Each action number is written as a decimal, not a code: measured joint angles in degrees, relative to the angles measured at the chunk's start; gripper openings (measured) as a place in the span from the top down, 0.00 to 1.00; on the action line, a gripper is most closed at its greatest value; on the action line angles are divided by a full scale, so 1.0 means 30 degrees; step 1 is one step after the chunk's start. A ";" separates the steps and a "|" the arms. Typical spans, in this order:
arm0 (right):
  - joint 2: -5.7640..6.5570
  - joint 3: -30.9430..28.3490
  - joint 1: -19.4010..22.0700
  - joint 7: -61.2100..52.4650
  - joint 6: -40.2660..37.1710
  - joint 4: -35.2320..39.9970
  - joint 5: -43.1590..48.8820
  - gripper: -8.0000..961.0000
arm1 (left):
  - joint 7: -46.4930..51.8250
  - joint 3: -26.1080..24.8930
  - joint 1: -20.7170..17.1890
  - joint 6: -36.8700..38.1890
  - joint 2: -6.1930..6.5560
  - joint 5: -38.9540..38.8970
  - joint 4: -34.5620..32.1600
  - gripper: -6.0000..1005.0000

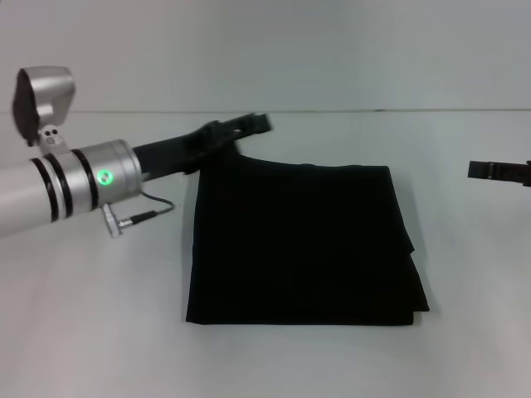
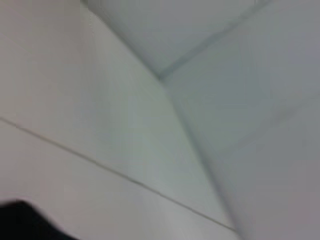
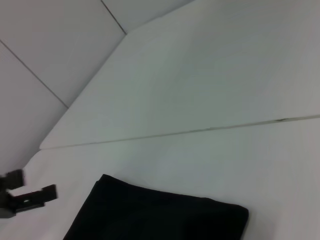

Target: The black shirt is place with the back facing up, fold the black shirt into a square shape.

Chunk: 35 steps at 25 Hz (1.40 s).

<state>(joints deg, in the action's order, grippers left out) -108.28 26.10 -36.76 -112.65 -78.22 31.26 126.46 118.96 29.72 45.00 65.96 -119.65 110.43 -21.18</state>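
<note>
The left end effector (image 1: 249,124) hovers just beyond the black shirt's (image 1: 300,245) 11 o'clock corner; its grip is open. The right end effector (image 1: 481,171) sits at 3 o'clock, apart; its grip can't be told. The shirt lies folded square mid-desk (image 1: 91,332).

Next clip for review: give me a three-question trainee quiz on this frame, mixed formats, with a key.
1. True or false: the black shirt lies folded into a roughly square shape on the white table.
2. Multiple choice: the left gripper is at the shirt's
A. near right corner
B. far left corner
C. centre
3. Fill in: the right gripper sits off the shirt's ____ side, clear of the cloth.

Key
1. True; no sleeves stick out in the head view.
2. B.
3. Right.
</note>
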 joint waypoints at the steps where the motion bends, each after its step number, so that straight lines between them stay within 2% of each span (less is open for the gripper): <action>1: -0.0016 0.0000 -0.0028 -0.0004 0.0004 0.0000 -0.0009 0.29 | 0.0402 0.0294 0.0008 -0.1001 0.0099 0.0169 -0.0106 0.18; 6: -0.0057 0.0000 -0.0237 -0.0010 0.0039 -0.0076 -0.0011 0.29 | 0.0988 0.1913 0.0158 -0.4040 0.0471 0.0274 -0.0199 0.08; 8: -0.0058 0.0011 -0.0264 -0.0012 0.0186 -0.0102 -0.0010 0.29 | 0.0993 0.2405 0.0263 -0.4653 0.0517 0.0277 -0.0205 0.04; 10: -0.0057 0.0077 -0.0285 -0.0016 0.0398 -0.0123 -0.0001 0.30 | 0.0965 0.3036 0.0424 -0.5676 0.0510 0.0280 -0.0219 0.04; 16: -0.0065 0.0233 -0.0365 -0.0027 0.0867 -0.0193 0.0018 0.29 | 0.0891 0.5314 0.0791 -0.8125 0.0198 0.0281 -0.0155 0.04; 22: -0.0180 0.0302 -0.0377 -0.0034 0.1130 -0.0258 0.0034 0.29 | 0.0842 0.6879 0.1043 -0.9990 -0.0062 0.0281 -0.0110 0.04; 29: -0.0269 0.0440 -0.0376 -0.0036 0.1435 -0.0291 0.0035 0.30 | 0.0835 0.8145 0.1354 -1.1338 -0.0447 0.0280 0.0095 0.04; 35: -0.0349 0.0442 -0.0385 -0.0037 0.1454 -0.0291 0.0030 0.29 | 0.0764 0.8503 0.1528 -1.1524 -0.0611 0.0280 0.0233 0.04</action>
<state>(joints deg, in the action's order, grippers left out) -109.33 27.43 -37.91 -112.76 -73.86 30.38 126.55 121.25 55.23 49.58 31.38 -121.49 111.27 -20.49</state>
